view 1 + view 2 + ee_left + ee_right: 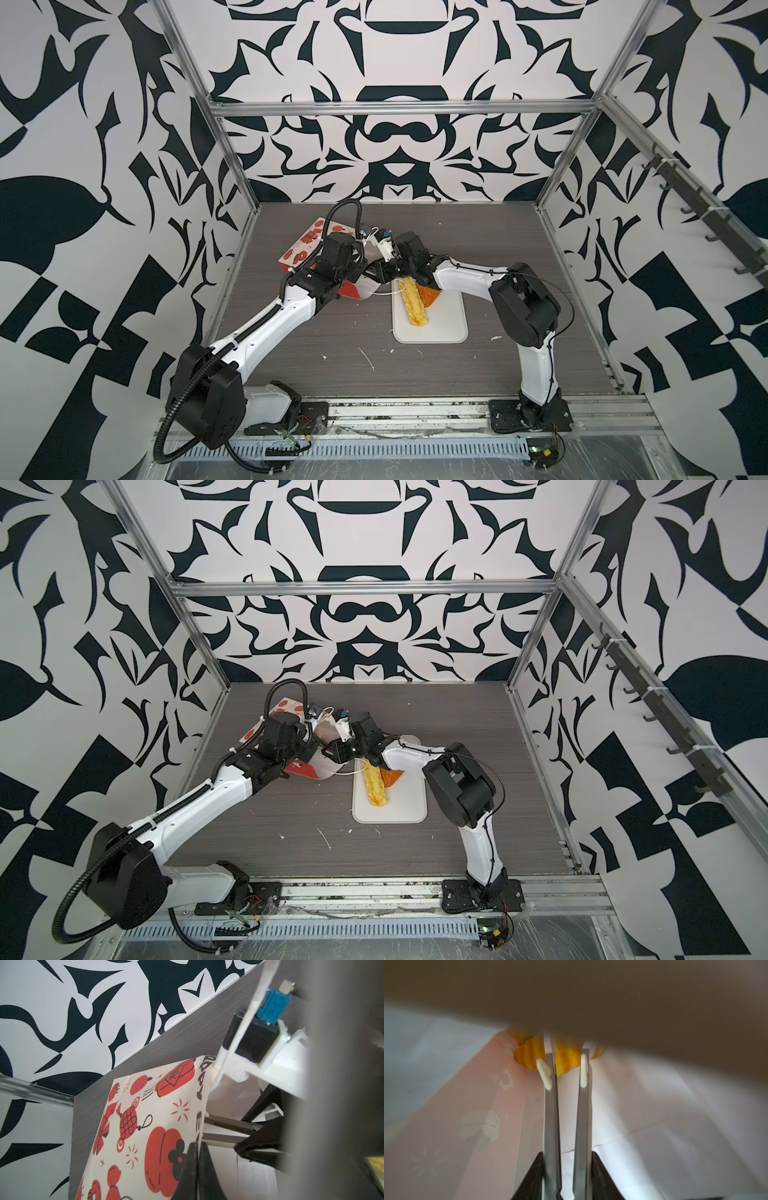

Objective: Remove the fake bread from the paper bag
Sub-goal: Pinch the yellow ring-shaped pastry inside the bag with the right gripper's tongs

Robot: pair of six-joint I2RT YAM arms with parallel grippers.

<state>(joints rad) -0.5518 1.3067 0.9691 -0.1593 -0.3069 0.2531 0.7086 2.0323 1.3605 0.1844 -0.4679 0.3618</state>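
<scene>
Paper bag (305,245): one
Long bread stick (413,305): one
Triangular pastry (430,296): one
Ridged croissant (529,1057): one clear; second yellow piece (517,1036) unclear
White tray (451,322): one
Robot arms: two, left arm (286,311), right arm (461,277)

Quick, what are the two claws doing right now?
Left gripper: shut on the rim of the bag.
Right gripper: inside the bag, closing on a croissant, it seems.

- Paper bag (158,1126): white with red and black pictures, red on one side.
- Long bread stick (414,302): yellow.
- Three-corner bread (429,296): orange.
- Croissant (529,1057): yellow with orange stripes.
- Tray (446,324): white.
- Surface (332,332): grey with thin lines.
- Walls (83,124): white with big black shapes.
- Arms (291,307): white and black.
</scene>
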